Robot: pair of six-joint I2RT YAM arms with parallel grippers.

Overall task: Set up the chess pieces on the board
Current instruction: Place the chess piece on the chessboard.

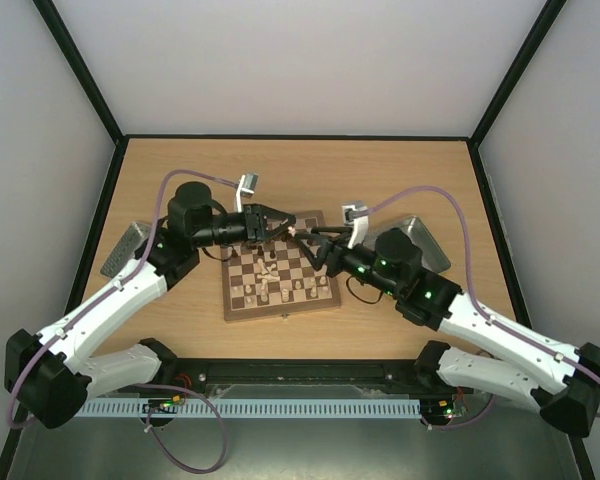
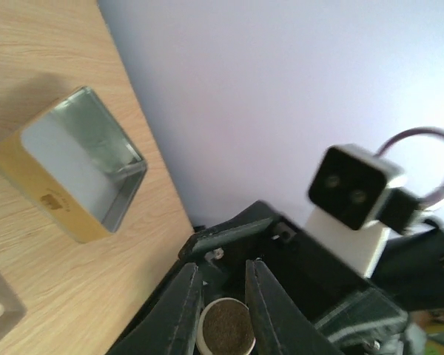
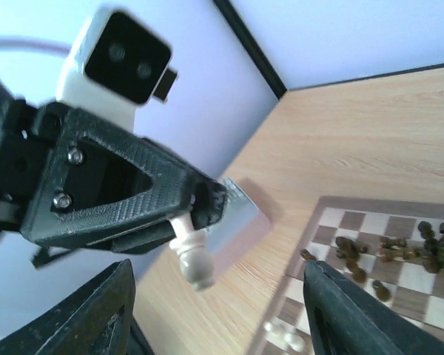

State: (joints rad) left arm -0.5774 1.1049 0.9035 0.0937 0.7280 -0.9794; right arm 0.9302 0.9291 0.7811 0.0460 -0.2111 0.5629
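While left claw (image 3: pixel 203 205) pinches one cream piece (image 3: pixel 193 257), right claw (image 3: pixel 222 305) agape

Setting: laboratory robot cell. Indicators: plain white enclosure panels (image 1: pixel 300 60) in black frame struts (image 1: pixel 80 68), a wooden table (image 1: pixel 300 170), and a slotted cable duct (image 1: pixel 280 408) along the near edge.

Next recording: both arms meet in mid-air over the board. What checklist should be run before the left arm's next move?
1. Left hand shut on the pale piece: ok.
2. Right hand open, not touching the piece: ok.
3. Piece's base seated between the left fingers: ok.
4. Piece upright relative to the board: cannot tell.
5. Destination square free: cannot tell; dark pieces sit bunched on the board.
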